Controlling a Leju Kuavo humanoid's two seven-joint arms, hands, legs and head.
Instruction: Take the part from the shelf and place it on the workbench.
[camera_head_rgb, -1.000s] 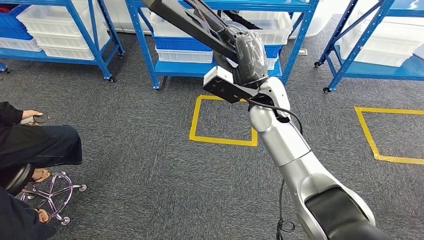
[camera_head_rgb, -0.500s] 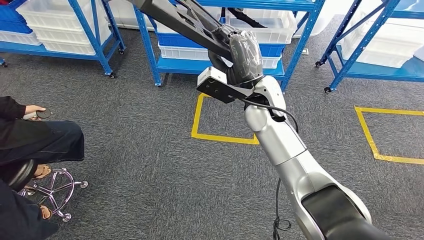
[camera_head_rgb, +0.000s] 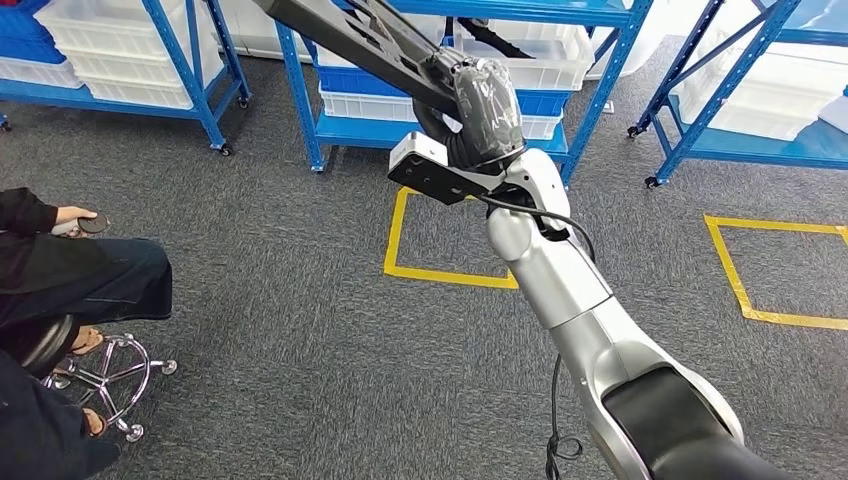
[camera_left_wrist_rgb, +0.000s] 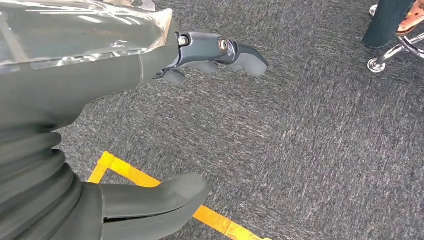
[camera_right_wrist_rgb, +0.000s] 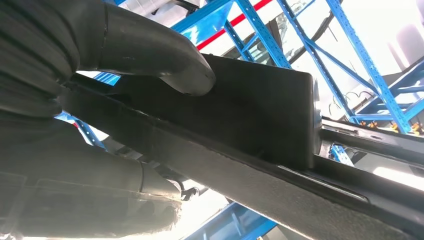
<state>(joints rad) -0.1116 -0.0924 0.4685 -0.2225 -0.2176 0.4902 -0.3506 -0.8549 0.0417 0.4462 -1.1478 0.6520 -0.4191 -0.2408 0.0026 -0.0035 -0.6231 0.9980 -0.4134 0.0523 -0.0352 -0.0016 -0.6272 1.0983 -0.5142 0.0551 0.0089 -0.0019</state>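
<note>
A long black part (camera_head_rgb: 350, 40) is gripped by the right robot hand (camera_head_rgb: 485, 105), held up in front of the blue shelf (camera_head_rgb: 440, 130) above grey carpet (camera_head_rgb: 280, 290). The left robot hand (camera_left_wrist_rgb: 150, 115) hangs with fingers apart, holding nothing, over a yellow tape line (camera_left_wrist_rgb: 145, 180). A seated person (camera_head_rgb: 70, 280) is left of the shelf.

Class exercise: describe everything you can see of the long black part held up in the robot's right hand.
The long black part is a flat, matt, plastic-looking bar with raised ribs, running up past the head view's top edge. The right hand grips its lower end, holding it aloft, slanted, before the blue shelves. In the right wrist view the thick grey thumb presses on a broad flat panel of it.
</note>
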